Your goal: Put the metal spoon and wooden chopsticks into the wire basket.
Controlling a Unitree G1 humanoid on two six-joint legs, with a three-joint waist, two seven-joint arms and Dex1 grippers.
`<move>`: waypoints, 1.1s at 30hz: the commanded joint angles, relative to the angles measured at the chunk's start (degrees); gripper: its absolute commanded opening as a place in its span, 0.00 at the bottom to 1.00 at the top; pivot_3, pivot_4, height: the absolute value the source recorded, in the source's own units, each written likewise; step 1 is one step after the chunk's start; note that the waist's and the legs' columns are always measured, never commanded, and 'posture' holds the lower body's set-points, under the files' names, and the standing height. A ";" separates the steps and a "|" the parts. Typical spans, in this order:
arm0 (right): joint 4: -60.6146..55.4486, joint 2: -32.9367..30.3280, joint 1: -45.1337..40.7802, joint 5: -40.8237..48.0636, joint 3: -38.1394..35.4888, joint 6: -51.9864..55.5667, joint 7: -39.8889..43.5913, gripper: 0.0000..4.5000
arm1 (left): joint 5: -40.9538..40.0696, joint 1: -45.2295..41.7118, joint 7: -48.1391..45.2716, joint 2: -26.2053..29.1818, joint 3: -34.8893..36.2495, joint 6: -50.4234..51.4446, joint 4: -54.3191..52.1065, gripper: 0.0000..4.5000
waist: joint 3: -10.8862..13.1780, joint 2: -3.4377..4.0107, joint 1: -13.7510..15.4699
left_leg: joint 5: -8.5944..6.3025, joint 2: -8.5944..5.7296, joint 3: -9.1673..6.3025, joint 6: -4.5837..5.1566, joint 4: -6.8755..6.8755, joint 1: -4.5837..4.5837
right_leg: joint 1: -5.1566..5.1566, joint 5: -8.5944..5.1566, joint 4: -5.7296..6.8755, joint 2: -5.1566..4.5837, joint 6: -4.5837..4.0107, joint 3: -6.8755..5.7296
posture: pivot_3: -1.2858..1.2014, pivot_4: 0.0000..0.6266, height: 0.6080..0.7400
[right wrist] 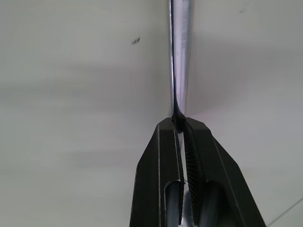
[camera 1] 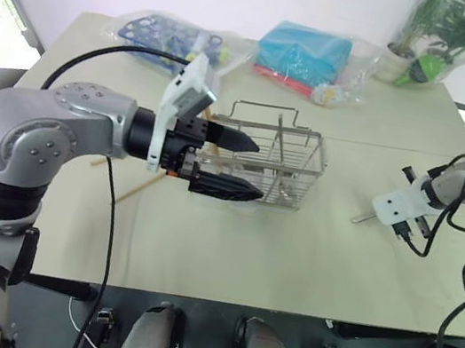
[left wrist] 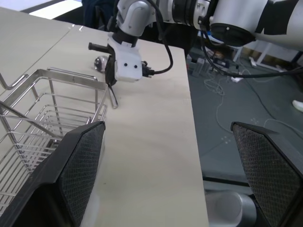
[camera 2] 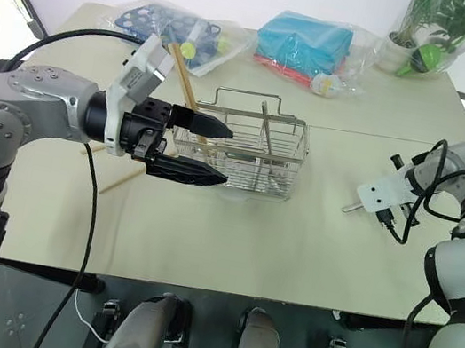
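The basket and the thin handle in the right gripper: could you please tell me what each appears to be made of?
The wire basket looks like bright plated or stainless steel wire: thin silvery rods in an open grid. The metal spoon, pinched in the right gripper, looks like polished metal, its handle mirror-smooth with sharp reflections.

The left arm reaches across the near side of the wire basket (camera 1: 274, 165), its left claw (camera 1: 247, 169) level with fingers spread wide. Well right of the basket, the right claw (right wrist: 182, 130) points steeply down, fingers pinched together on the metal spoon (right wrist: 180, 56).
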 commanded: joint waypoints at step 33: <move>-82.47 14.44 22.05 87.67 -50.68 103.54 -2.18 0.01 | 6.53 -2.87 -3.85 1.42 4.00 -4.21 3.87 1.00 | 0.03 0.03 0.64 | -0.25 0.01 0.03 0.39 -0.03 0.03 | 0.03 0.01 0.05 -0.10 0.00 -0.04 | 0.52 0.24 0.81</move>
